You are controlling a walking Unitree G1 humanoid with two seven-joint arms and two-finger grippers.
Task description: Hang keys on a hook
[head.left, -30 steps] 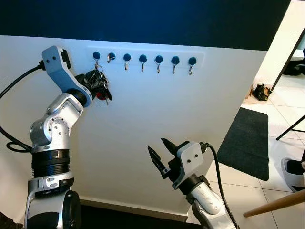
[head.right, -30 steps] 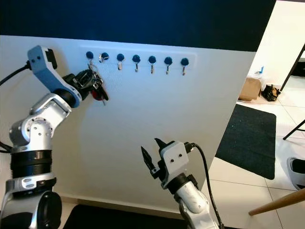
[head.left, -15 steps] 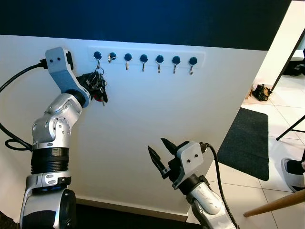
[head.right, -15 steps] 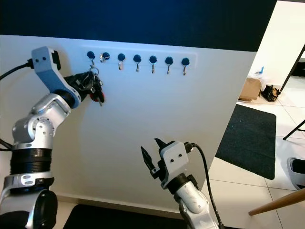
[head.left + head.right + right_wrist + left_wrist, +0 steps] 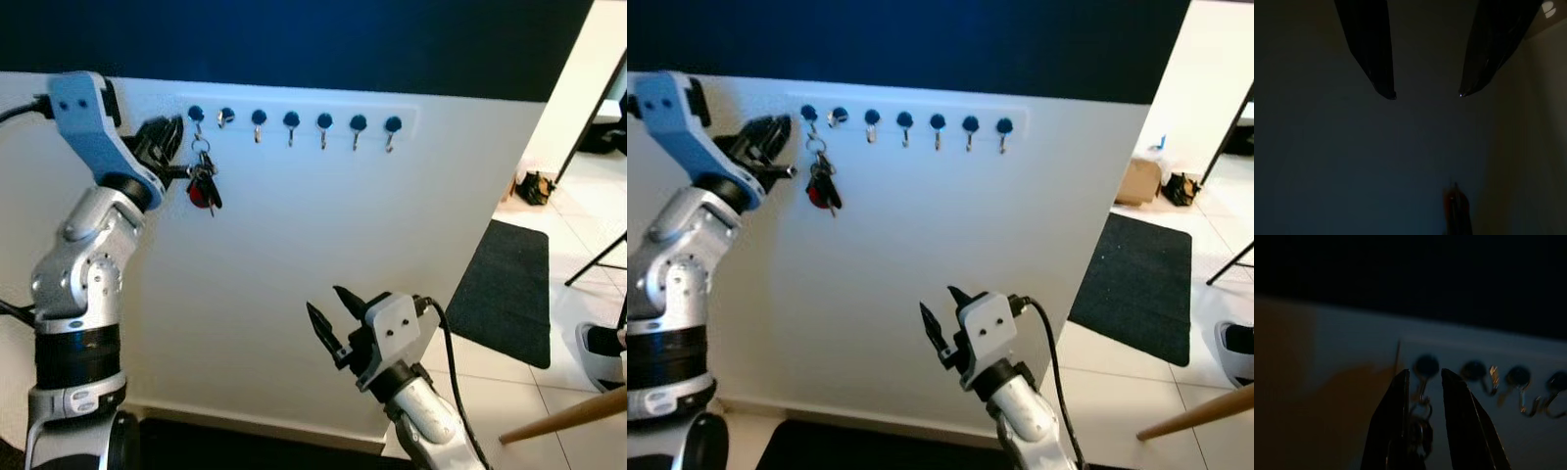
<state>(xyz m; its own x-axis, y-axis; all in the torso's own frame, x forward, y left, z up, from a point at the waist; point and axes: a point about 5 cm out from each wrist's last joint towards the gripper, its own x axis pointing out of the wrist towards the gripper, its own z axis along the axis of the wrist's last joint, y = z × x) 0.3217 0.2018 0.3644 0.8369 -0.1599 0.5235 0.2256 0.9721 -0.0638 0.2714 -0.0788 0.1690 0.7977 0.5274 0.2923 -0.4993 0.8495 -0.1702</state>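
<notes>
My left hand (image 5: 168,140) is raised beside the white wall-mounted rail of seven blue-knobbed metal hooks (image 5: 294,121), its two black fingers (image 5: 1393,416) parted a little and holding nothing. The bunch of metal keys with a red fob (image 5: 203,182) hangs by its ring from the leftmost hook (image 5: 197,117), just beside my fingertips and resting against the white wall panel (image 5: 323,284). In my left wrist view the ring and hook sit in the gap between my fingers. My right hand (image 5: 331,318) is held low in front of the same wall, well below the rail, fingers spread wide and empty. A dark grey floor mat (image 5: 509,294) lies on the pale tiled floor (image 5: 578,255) off to my right.
</notes>
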